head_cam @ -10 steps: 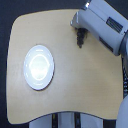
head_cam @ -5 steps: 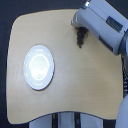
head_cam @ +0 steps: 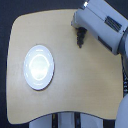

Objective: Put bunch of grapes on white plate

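In the upper right of the frame, the hand (head_cam: 80, 39) is at the bunch of grapes (head_cam: 79, 41) on the bench (head_cam: 75, 85). The white plate (head_cam: 38, 67) lies at left centre.

Light wooden table (head_cam: 75, 90) (rounded corners)

We see a bright picture, but it is soft and blurry all over. Light bounces off the white plate (head_cam: 38, 67) and makes a shiny glow in its middle. The wooden table (head_cam: 75, 95) is evenly lit. Around it, the corners are very dark. Edges look fuzzy, and we cannot make out small details.
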Robot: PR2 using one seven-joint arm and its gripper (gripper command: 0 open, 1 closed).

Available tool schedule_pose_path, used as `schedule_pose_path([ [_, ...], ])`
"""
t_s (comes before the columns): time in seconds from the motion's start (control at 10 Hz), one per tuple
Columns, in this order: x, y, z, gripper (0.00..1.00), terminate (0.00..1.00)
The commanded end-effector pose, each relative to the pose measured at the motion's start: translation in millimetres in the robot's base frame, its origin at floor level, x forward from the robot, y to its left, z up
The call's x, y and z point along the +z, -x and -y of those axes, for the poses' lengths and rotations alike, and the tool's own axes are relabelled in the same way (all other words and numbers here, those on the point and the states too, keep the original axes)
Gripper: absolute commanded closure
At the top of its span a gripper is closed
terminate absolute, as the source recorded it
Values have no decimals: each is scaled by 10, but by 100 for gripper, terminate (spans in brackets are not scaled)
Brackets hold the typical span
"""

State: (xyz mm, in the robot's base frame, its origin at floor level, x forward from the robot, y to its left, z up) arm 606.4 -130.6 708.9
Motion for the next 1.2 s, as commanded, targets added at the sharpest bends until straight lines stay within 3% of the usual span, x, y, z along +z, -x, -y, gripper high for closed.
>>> schedule_pose_path([
  [0.0, 22, 26, -49, 100, 0],
  [0.7, 125, 46, -77, 100, 0],
  [1.1, 663, 158, -89, 100, 0],
])
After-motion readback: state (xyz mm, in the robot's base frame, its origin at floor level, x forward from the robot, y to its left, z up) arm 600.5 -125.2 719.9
